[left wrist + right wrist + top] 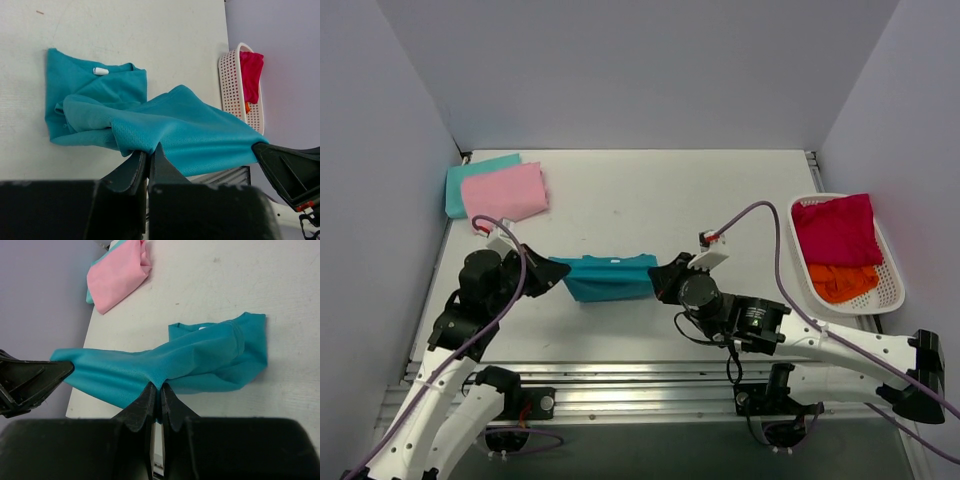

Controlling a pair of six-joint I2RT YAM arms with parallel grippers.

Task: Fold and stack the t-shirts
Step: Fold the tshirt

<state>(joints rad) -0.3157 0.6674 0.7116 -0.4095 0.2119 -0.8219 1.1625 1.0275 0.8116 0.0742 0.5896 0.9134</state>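
The left hand (558, 273) and right hand (666, 280) pinched the teal shirt (610, 278) tight, while stacked shirts (505, 192) lay at ten o'clock and unfolded shirts (835, 232) waited at three.

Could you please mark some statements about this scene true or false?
1. The left claw and right claw are both shut on the teal t-shirt. True.
2. The basket holds a crimson t-shirt and an orange t-shirt. True.
3. The pink t-shirt lies in the basket. False: it lies on the pale aqua t-shirt at the far left.
4. The teal t-shirt lies fully flat. False: its near part is lifted between the claws.
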